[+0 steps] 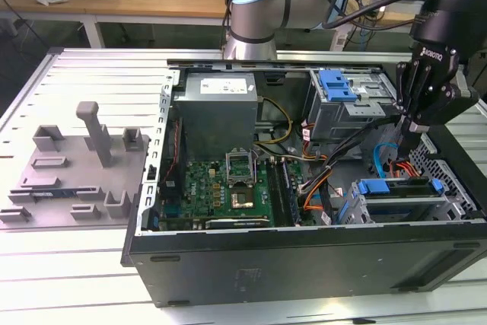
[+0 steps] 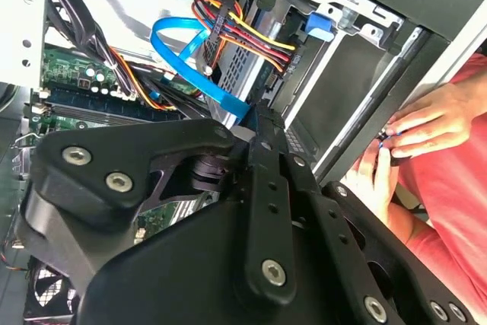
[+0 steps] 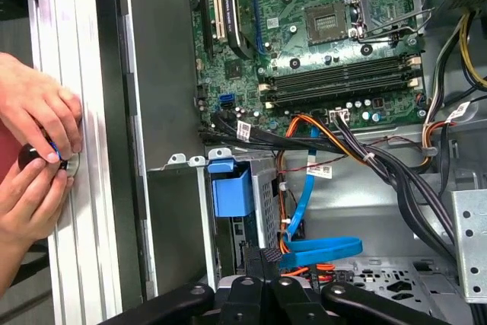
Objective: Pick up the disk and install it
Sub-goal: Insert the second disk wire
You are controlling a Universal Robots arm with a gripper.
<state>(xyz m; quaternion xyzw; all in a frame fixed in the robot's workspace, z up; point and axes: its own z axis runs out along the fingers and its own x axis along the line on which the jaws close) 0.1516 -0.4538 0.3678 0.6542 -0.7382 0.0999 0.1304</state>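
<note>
The disk (image 1: pixel 396 188), silver in a bright blue carrier, lies in the lower drive cage at the exterior view's right end of the open computer case (image 1: pixel 304 264). Its blue carrier end (image 3: pixel 230 194) shows in the first wrist view, inside the cage. My gripper (image 1: pixel 409 141) hangs just above and behind that cage, fingers pointing down. The fingertips (image 3: pixel 257 260) sit together with nothing seen between them, close to a blue flat cable (image 3: pixel 319 249). In the second wrist view the gripper (image 2: pixel 255 119) is seen from behind, over the same cable (image 2: pixel 198 58).
A grey power supply box (image 1: pixel 217 108) and the green motherboard (image 1: pixel 236 184) fill the case's left half. An upper drive cage carries a blue latch (image 1: pixel 337 85). Orange and black cables (image 3: pixel 365 150) cross near the gripper. A person's hands (image 3: pixel 38 150) hold a small knob on the table rail. A grey fixture (image 1: pixel 76 165) lies at the exterior view's left.
</note>
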